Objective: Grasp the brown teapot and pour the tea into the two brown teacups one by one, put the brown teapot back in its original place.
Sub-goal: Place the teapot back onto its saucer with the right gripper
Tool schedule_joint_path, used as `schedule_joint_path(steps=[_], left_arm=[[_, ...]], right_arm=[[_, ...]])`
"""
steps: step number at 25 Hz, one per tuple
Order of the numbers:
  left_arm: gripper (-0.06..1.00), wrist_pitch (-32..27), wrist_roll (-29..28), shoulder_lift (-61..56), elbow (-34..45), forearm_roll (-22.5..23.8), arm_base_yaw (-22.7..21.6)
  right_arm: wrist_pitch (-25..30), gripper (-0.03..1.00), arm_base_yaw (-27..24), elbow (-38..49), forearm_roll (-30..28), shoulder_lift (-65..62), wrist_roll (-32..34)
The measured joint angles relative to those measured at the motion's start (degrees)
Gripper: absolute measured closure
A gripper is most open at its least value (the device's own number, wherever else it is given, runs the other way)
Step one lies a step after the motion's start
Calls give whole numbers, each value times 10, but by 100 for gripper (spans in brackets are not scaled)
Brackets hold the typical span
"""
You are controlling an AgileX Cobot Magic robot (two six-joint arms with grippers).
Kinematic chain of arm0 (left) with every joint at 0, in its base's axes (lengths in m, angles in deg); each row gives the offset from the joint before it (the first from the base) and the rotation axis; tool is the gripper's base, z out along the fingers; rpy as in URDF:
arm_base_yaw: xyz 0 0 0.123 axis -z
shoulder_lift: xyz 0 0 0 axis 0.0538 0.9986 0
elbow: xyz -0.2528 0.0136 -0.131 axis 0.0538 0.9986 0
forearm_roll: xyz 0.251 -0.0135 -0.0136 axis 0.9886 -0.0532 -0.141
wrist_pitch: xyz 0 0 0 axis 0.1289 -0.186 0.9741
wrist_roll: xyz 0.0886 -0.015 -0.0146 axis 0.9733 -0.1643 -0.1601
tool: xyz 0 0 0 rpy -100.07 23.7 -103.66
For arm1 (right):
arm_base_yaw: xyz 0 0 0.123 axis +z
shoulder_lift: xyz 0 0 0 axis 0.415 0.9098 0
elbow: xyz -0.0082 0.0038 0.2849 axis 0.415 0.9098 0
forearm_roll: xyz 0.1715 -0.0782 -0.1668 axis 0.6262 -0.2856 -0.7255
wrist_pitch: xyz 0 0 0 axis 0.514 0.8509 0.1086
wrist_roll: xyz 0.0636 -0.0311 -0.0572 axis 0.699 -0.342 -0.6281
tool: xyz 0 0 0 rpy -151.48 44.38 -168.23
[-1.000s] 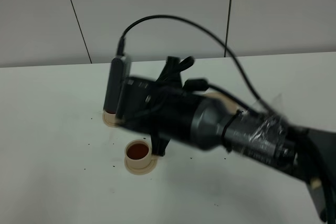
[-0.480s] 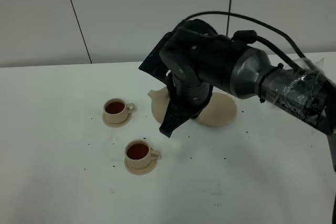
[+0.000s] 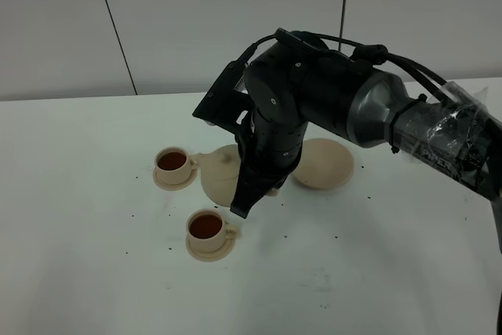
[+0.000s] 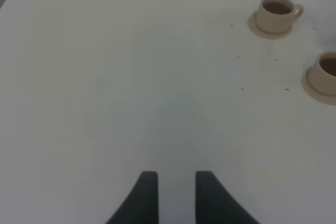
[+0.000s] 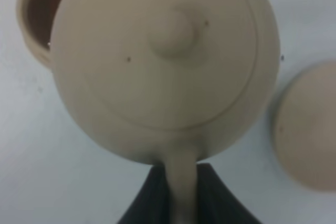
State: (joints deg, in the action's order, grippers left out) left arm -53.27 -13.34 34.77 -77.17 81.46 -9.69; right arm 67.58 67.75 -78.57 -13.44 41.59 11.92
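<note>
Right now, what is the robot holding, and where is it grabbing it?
The right gripper holds the brown teapot by its handle. The left gripper holds nothing.

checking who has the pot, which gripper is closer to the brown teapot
Right. The right gripper is shut on the brown teapot by its handle. The left gripper hangs over bare table, the teapot outside its view.

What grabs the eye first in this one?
The big dark right arm fills the middle, its gripper shut on the teapot handle, holding the pot between the cups and the large saucer. Both teacups already hold dark tea. The left gripper idles, away from the cups.
</note>
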Motion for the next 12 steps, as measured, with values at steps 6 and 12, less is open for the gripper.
schedule_joint_path(steps=[6,12], left_arm=[[70,0,0,0,0,0,0],[70,0,0,0,0,0,0]], right_arm=[[-31,88,0,51,3,0,-52],[-53,88,0,59,4,0,-64]])
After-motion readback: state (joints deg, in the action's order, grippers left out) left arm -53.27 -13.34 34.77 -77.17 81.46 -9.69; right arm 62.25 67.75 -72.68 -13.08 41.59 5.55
